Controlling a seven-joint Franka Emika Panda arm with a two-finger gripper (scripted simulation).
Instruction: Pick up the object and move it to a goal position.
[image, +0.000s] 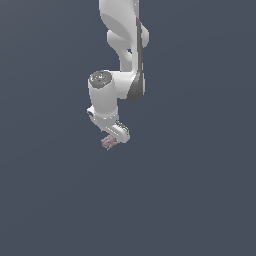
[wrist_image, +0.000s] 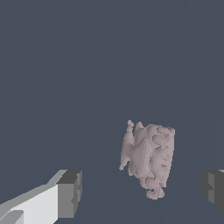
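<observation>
The white, smooth, round robot arm (image: 117, 85) bends down over a plain dark blue-grey floor (image: 200, 200). The object (wrist_image: 148, 159) is small, pinkish-grey and lumpy, with bumpy, spiky edges. It sits between the two dark grey finger pads (wrist_image: 70, 192) of the gripper (wrist_image: 142, 190). The jaws are wide apart and not touching it.

Flat, even render light — sharp, no glare
</observation>
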